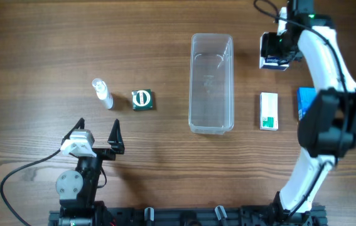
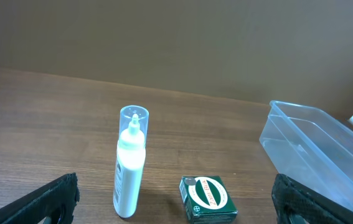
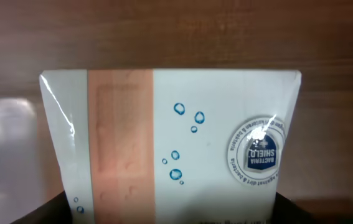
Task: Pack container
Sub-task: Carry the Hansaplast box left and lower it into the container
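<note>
The container (image 1: 193,81), a long clear tub, lies empty at the table's centre, and its corner shows in the left wrist view (image 2: 325,146). At the far right, my right gripper (image 1: 275,53) points down onto a white plaster box (image 1: 275,62). In the right wrist view that plaster box (image 3: 170,143) fills the gap in the right gripper (image 3: 176,214), and a dark finger presses on each side of it. My left gripper (image 1: 98,135) stands wide open near the front left. A small white bottle (image 2: 129,168) and a green box (image 2: 208,198) stand ahead of the left gripper (image 2: 175,193).
The small bottle (image 1: 102,93) and green box (image 1: 142,100) sit left of the container. A white and green box (image 1: 269,111) lies right of it. A blue box (image 1: 303,103) is partly hidden under the right arm.
</note>
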`<move>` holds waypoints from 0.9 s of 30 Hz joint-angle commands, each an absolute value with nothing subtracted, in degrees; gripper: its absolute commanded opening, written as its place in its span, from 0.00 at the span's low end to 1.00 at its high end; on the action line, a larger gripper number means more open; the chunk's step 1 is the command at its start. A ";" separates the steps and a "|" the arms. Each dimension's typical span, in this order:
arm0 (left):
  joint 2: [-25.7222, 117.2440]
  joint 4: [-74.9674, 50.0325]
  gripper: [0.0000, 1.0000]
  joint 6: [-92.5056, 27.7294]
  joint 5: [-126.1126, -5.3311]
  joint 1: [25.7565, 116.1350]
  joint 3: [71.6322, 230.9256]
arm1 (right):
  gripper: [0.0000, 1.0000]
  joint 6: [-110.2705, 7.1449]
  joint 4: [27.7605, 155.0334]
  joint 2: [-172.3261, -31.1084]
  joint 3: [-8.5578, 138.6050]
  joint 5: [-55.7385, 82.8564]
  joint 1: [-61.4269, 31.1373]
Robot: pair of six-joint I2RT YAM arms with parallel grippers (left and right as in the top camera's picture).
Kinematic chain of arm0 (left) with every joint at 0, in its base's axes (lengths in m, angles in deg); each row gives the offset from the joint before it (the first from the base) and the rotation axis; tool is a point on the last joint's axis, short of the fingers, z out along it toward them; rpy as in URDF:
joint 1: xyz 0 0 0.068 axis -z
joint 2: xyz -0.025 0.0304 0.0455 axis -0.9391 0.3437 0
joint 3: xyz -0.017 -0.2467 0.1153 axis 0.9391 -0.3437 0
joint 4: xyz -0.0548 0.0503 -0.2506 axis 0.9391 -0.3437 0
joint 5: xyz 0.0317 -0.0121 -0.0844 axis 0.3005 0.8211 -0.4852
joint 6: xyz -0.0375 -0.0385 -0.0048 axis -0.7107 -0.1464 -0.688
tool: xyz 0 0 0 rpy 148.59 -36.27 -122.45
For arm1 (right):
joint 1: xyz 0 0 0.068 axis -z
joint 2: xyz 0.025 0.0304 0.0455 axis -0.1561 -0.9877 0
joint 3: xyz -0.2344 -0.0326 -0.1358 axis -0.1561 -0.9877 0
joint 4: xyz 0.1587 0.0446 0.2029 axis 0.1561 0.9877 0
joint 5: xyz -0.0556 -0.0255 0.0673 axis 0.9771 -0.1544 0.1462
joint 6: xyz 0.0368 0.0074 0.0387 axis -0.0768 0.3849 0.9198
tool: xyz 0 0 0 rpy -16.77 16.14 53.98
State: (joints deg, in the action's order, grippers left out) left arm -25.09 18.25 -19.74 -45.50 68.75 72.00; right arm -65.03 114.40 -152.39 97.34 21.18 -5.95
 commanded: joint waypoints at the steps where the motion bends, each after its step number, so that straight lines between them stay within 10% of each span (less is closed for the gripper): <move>1: -25.46 18.03 1.00 -18.87 -45.74 68.33 71.72 | 0.74 -60.00 117.61 -141.14 96.95 16.74 -8.12; 27: -25.46 18.03 1.00 -18.87 -45.74 68.33 71.72 | 0.76 -41.31 111.54 -147.78 96.60 27.49 -30.41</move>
State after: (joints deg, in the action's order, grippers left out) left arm -25.09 18.25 -19.74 -45.50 68.75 72.00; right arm -42.45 113.20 -145.38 97.34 27.45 -30.08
